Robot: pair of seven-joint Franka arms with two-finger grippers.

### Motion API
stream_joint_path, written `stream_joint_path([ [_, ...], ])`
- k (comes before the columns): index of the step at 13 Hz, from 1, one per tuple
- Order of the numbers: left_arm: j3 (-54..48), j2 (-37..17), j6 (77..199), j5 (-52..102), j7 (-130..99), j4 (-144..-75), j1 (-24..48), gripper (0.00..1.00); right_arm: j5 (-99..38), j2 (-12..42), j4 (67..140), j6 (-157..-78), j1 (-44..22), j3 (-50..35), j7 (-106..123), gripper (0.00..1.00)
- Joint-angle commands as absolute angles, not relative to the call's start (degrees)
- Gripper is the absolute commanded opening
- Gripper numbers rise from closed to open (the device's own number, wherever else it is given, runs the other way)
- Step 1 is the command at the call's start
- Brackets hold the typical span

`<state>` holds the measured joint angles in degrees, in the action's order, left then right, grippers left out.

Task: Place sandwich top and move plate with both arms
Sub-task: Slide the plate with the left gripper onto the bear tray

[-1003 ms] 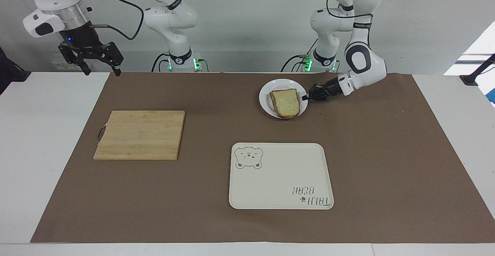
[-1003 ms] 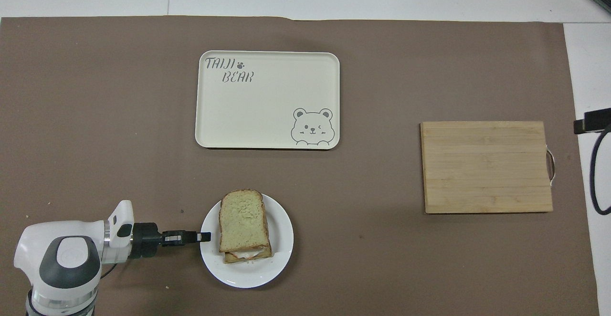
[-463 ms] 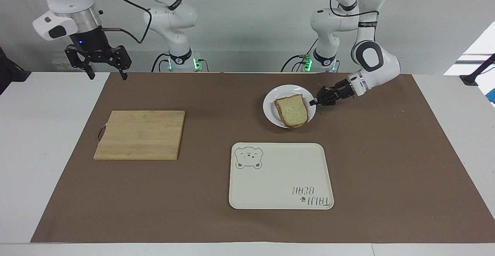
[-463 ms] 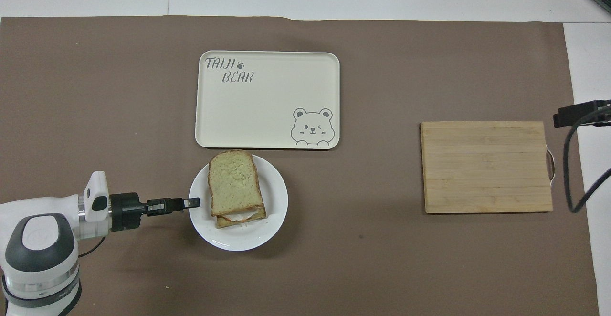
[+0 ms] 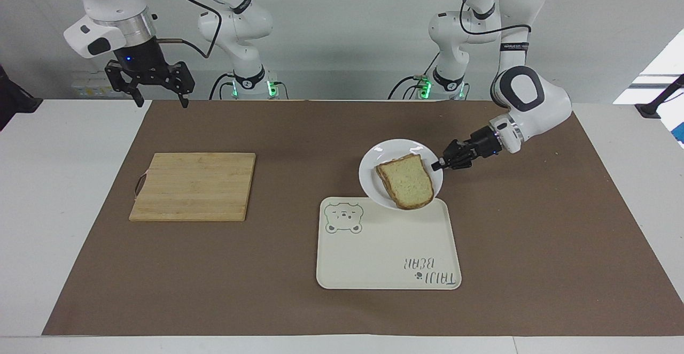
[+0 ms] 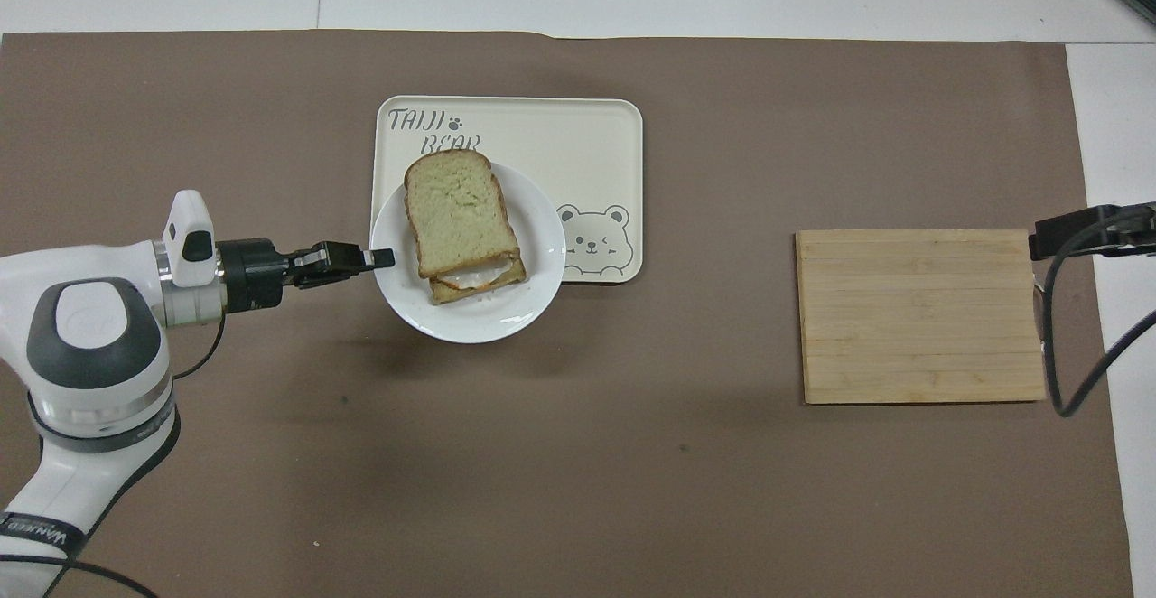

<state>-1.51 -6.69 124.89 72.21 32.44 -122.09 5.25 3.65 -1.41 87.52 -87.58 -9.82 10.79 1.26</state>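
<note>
Plate (image 5: 374, 169): held at its rim, raised over the tray (image 5: 374, 258) edge, centre frame.
Left gripper (image 5: 437, 165): clamped on that rim.
Right gripper (image 5: 156, 87): wide, upper left; in facing view, right edge in overhead.
Bread slice (image 6: 456, 211): egg layer beneath shows overhead only.

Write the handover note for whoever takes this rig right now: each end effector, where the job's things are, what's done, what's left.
Left end effector: shut on the plate's rim, carrying it in the air over the tray's edge nearest the robots.
Right end effector: open, empty, raised over the table's edge near the cutting board; that arm waits.
Bread slice: already on top of the sandwich, on the plate.
Done: sandwich topped, plate lifted.
Left: bring the plate fully over the tray and set it down, probably there; then release. Keep the plate level so the sandwich doesn't slide.
</note>
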Motion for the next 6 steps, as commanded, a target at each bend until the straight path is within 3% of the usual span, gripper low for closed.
stream_joint_path([
  [1, -1.67, -15.27, 129.97, 71.9, 30.67, -110.17, 6.68, 0.0, 0.98, -1.93, 87.37, -85.61, -8.09, 10.98, 0.26, 1.0],
  [3, -2.02, -20.63, 131.3, 69.36, 28.15, -103.65, 6.94, 0.0, 0.35, -2.37, 88.06, -85.78, -8.08, 10.99, 0.18, 1.0],
  [6, -2.37, -23.81, 131.75, 65.58, 28.12, -102.66, 7.12, 0.0, 0.35, -3.86, 90.52, -86.13, -8.0, 10.99, 0.61, 1.0],
])
